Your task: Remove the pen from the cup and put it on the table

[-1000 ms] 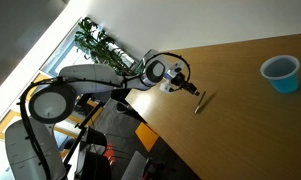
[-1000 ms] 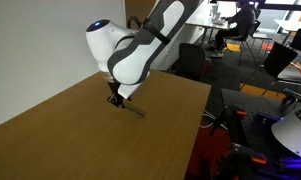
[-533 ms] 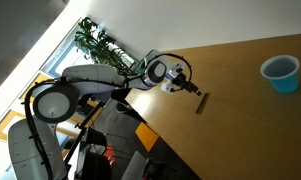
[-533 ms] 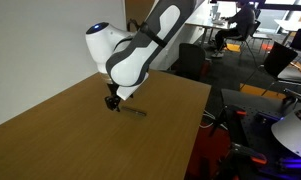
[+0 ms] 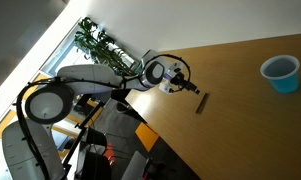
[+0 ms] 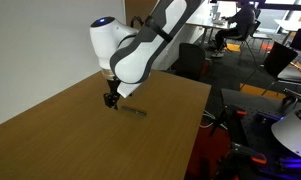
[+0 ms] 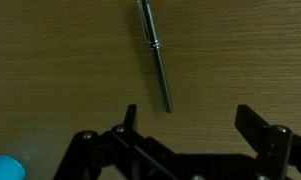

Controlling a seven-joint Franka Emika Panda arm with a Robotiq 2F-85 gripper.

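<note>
The pen [image 7: 155, 55] is a thin dark stick lying flat on the tan wooden table [image 7: 60, 70], free of the gripper. In both exterior views it lies close beside the fingers: pen [image 5: 201, 101], pen [image 6: 133, 110]. My gripper [image 7: 190, 125] hangs just above the table with its jaws wide apart and nothing between them; it also shows as gripper [image 5: 187, 85] and gripper [image 6: 111, 99]. The light-blue cup [image 5: 281, 73] stands upright far off near the table's other side, and a corner of the cup [image 7: 5, 168] shows in the wrist view.
The table edge [image 5: 160, 125] runs close to the gripper, with the robot base and cables below it. A potted plant [image 5: 100, 45] stands behind the arm. Office chairs and desks [image 6: 240, 40] lie beyond the table's far end.
The jaws have opened wide and let the pen go; it now lies on the table. The gripper has lifted slightly off it.
</note>
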